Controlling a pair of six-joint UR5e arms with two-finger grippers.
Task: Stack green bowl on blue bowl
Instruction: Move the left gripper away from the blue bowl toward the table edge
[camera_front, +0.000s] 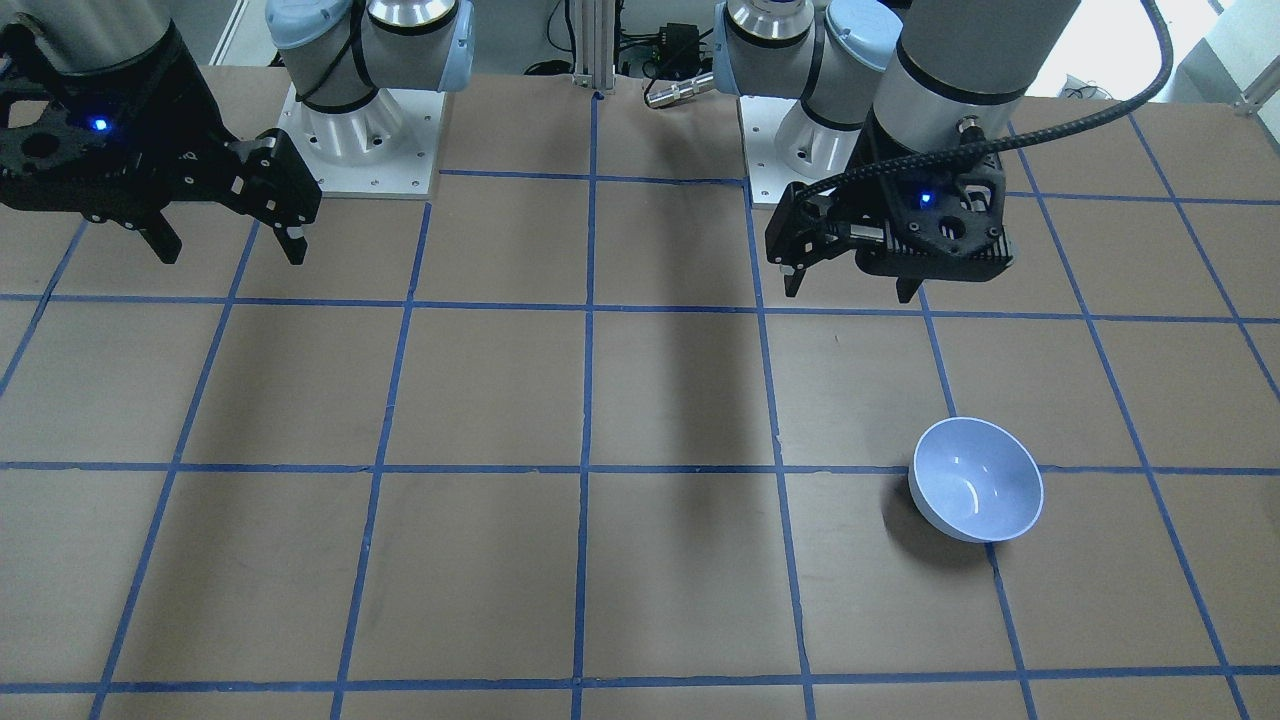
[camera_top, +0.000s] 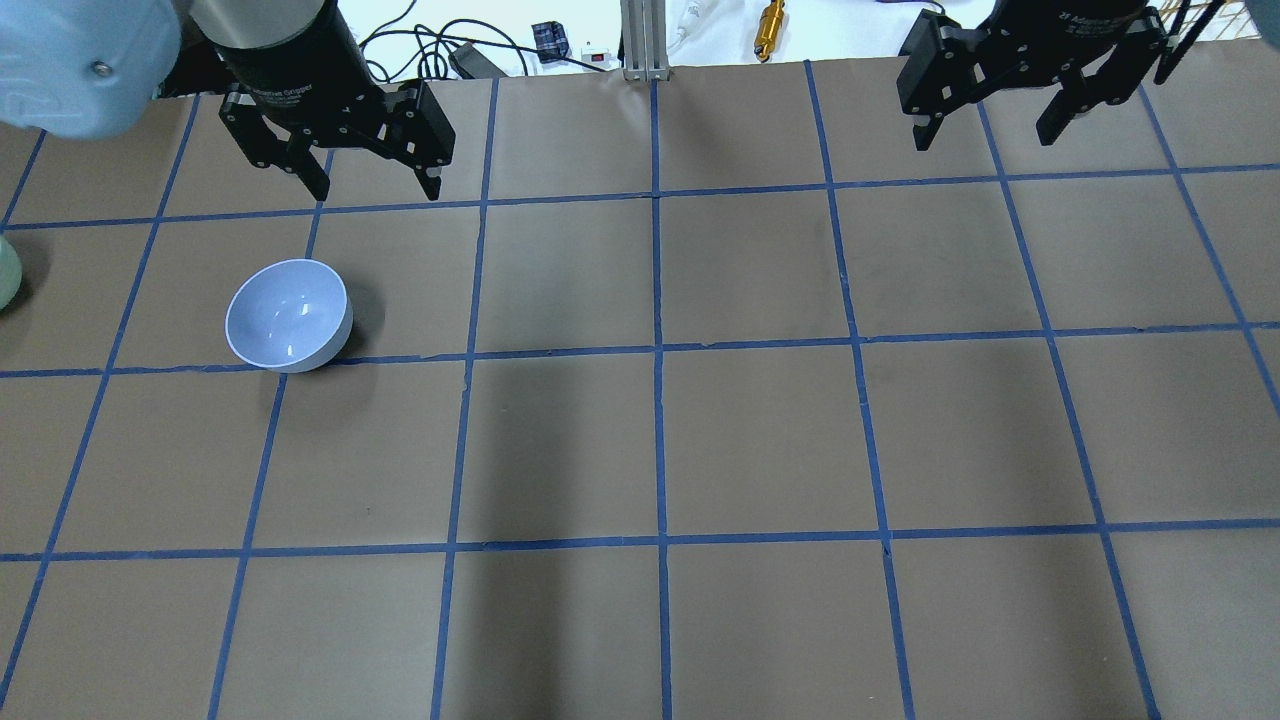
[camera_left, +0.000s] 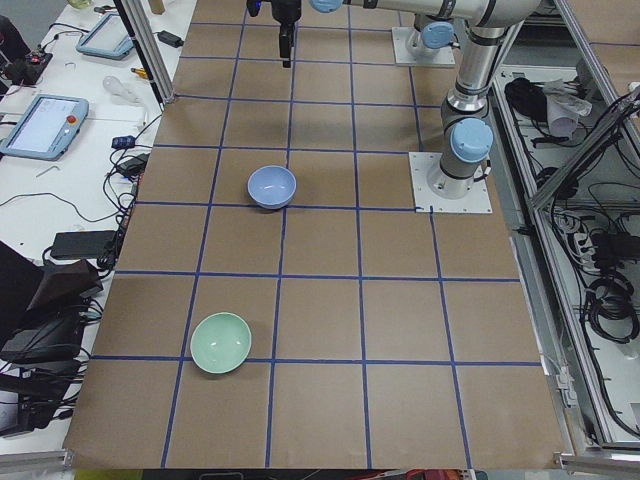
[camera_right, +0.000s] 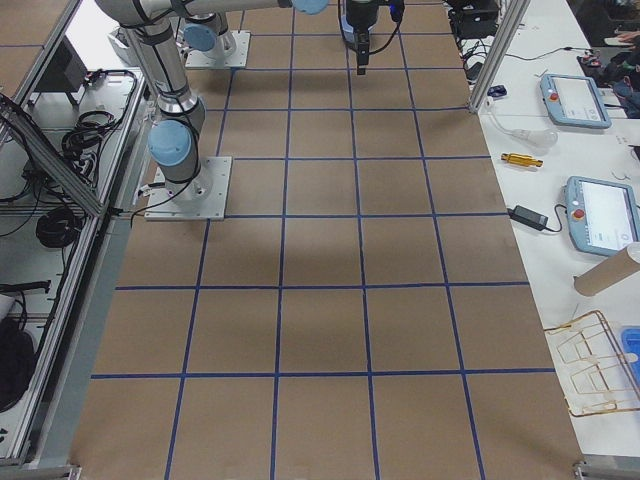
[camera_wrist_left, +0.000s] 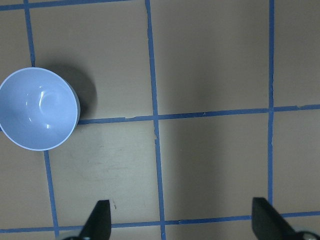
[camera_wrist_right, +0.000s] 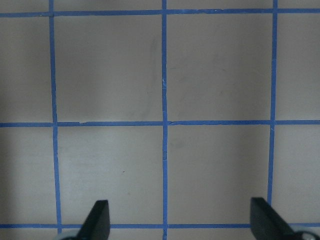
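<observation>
The blue bowl (camera_front: 977, 493) stands upright on the brown table on my left side; it also shows in the overhead view (camera_top: 288, 315), the left side view (camera_left: 272, 187) and the left wrist view (camera_wrist_left: 39, 108). The green bowl (camera_left: 221, 342) stands upright near the table's left end, about two grid squares from the blue bowl; only a sliver of it shows at the overhead view's left edge (camera_top: 5, 270). My left gripper (camera_top: 375, 190) hangs open and empty above the table, to the right of the blue bowl. My right gripper (camera_top: 985, 138) hangs open and empty over the far right.
Blue tape lines (camera_top: 655, 350) divide the table into squares. The two arm bases (camera_front: 360, 140) (camera_front: 790, 150) stand at the robot-side edge. Side benches hold teach pendants (camera_left: 40, 125) (camera_right: 600, 215), cables and a wire rack (camera_right: 600, 360).
</observation>
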